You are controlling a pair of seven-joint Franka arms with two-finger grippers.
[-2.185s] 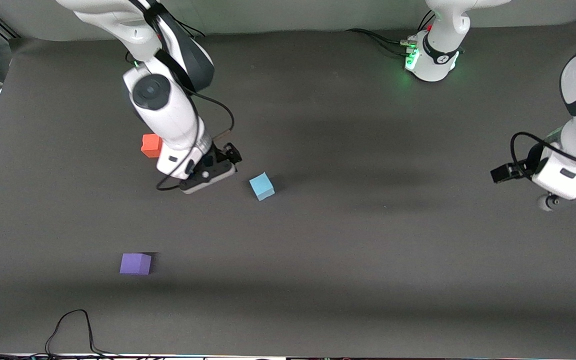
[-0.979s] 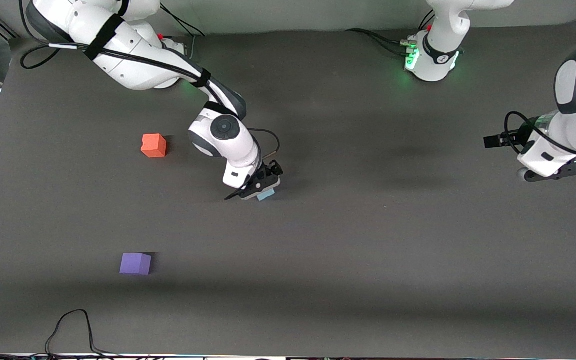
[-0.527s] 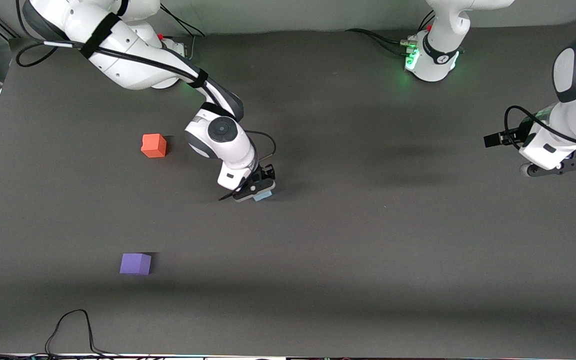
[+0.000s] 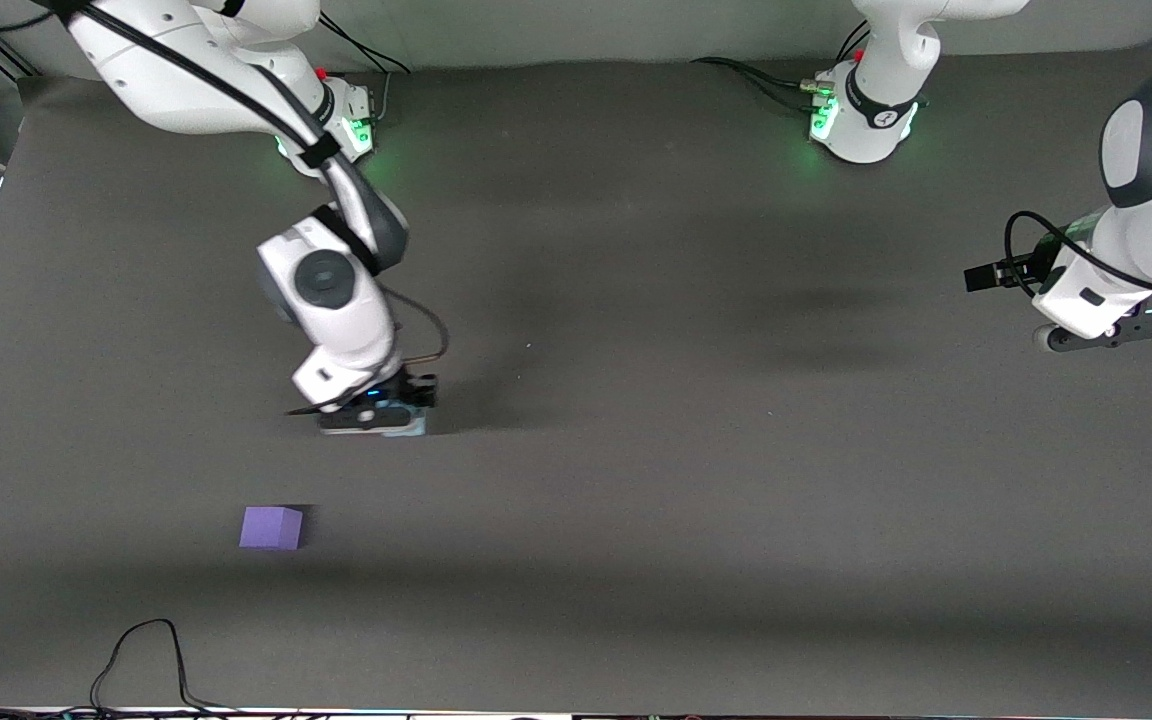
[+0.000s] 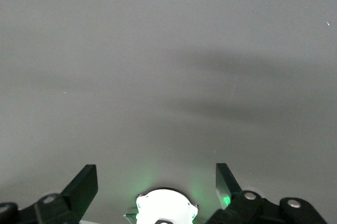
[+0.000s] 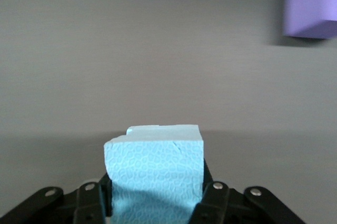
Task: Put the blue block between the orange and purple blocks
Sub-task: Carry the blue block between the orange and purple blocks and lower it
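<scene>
Blue block (image 6: 155,174): matt foam look, fine honeycomb texture on its faces, top edge a bit ragged. Purple block (image 4: 271,527): matt, smooth, no visible texture. Table (image 4: 736,520): dark grey matt covering, faintly grained, no shine. Arm shells: glossy white plastic with dark grey glossy caps. Right gripper (image 6: 155,203) and left gripper (image 5: 157,182): black matt plastic-looking links with small bright metal screw heads. Cable (image 4: 141,655) at the table edge: black, smooth sheath.

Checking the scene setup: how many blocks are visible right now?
2: the blue block in the right gripper; the purple block nearer the front camera. Another may hide under the right arm.
</scene>
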